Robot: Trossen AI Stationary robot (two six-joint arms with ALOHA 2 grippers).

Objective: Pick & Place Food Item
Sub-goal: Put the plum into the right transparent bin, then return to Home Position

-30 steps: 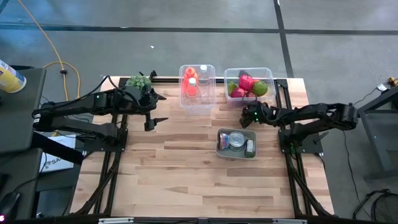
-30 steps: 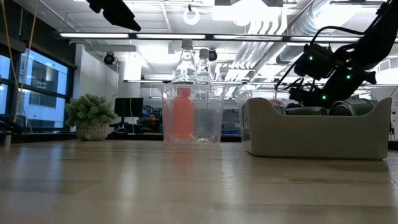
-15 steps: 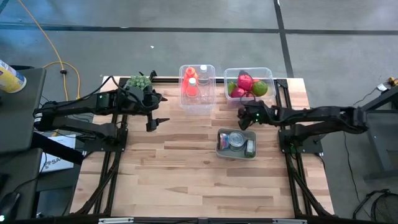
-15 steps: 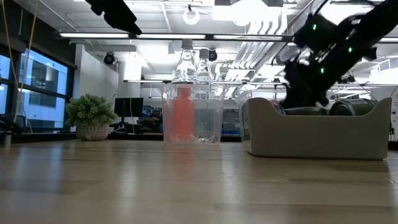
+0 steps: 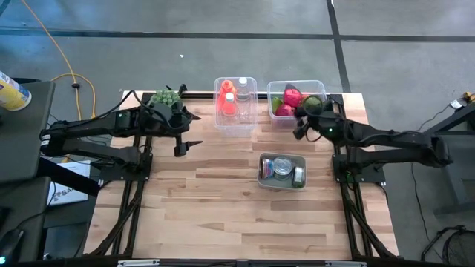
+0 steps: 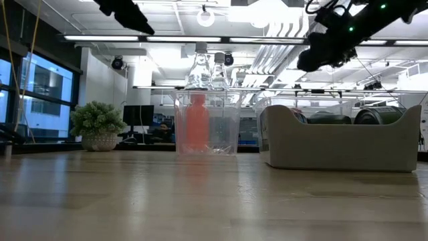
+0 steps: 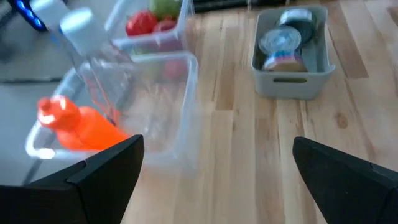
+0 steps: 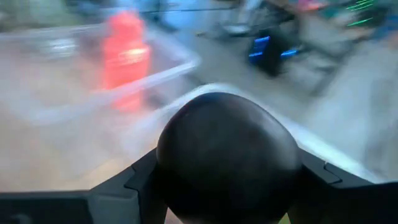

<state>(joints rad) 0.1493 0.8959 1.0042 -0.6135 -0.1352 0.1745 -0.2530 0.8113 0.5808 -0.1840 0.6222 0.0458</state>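
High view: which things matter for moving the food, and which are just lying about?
In the job: right gripper, shut on a dark round item; fruit bin beneath it.
Lying about: bottle bin, grey bin of cans, potted plant; left gripper waits open by the plant.

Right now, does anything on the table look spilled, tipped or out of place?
Nothing stands out. The bottles stand in their clear bin, the cans sit inside the grey tray, and the fruit stays in its container. The right gripper holds a dark round item above that container.

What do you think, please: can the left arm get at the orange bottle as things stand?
Probably yes: the left end effector hangs open beside the clear bin, whose top is open over the orange bottle, with nothing between.
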